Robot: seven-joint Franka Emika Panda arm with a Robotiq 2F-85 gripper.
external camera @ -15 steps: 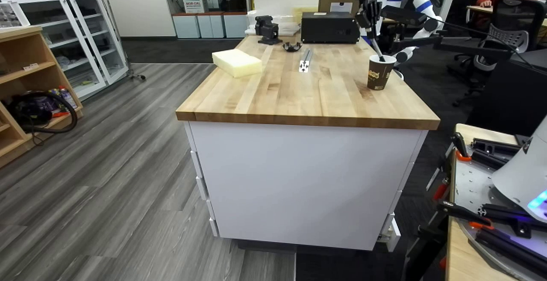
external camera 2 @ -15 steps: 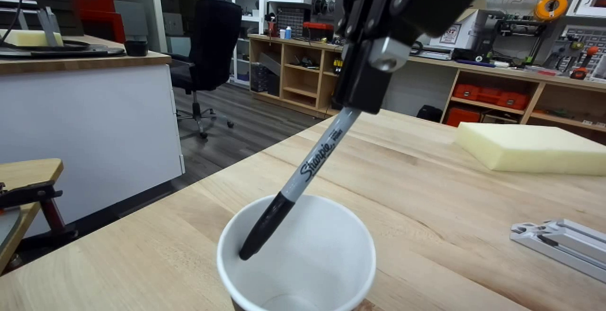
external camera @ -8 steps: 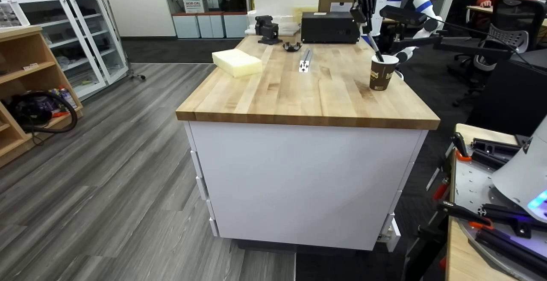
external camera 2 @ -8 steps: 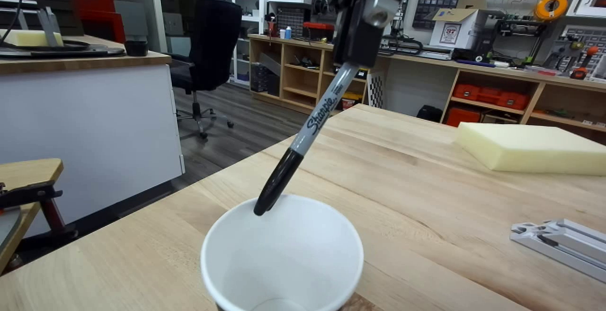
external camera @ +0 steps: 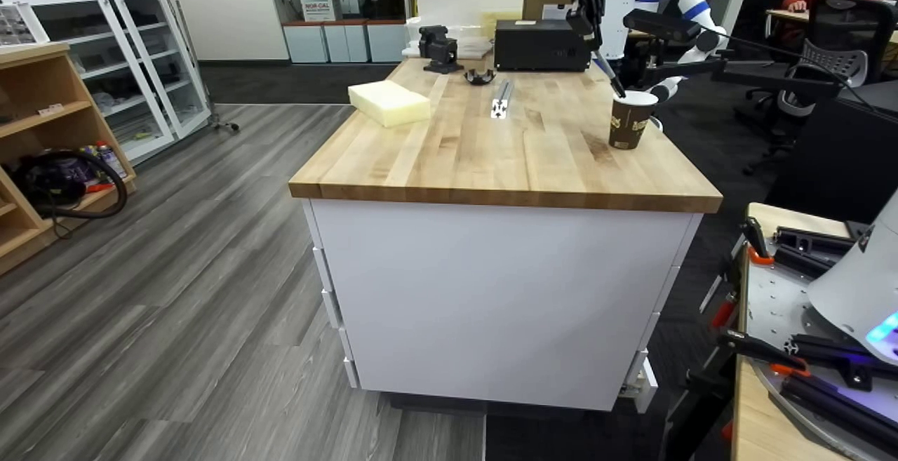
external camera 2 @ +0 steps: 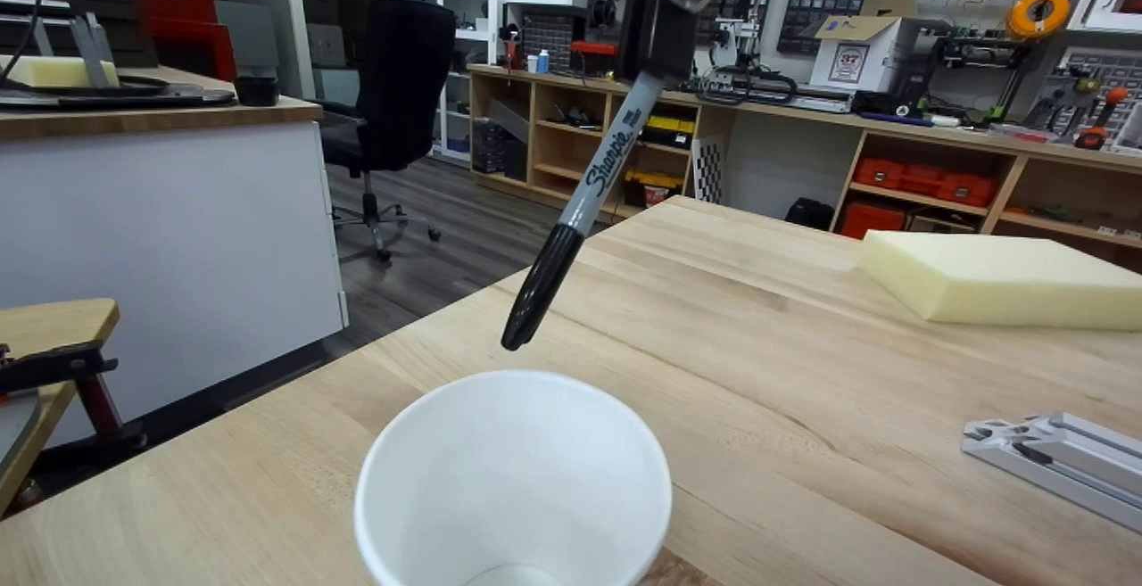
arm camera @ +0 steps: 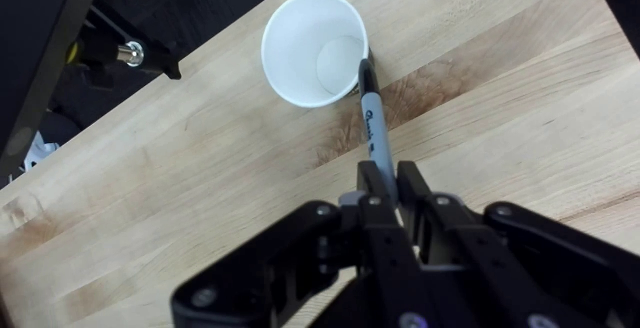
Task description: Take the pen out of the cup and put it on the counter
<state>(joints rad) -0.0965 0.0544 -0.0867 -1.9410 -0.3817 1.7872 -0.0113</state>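
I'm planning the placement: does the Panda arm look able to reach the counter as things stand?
Probably yes: the tool holds the pen out of the cup, above the counter; only the cup, near the pen's capped end, might obstruct.

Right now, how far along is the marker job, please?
Done: in an exterior view, the Sharpie marker shows clear of the paper cup. In hand: the gripper pinches the grey barrel. Left: lowering it from mid-air onto the butcher-block counter and releasing it.
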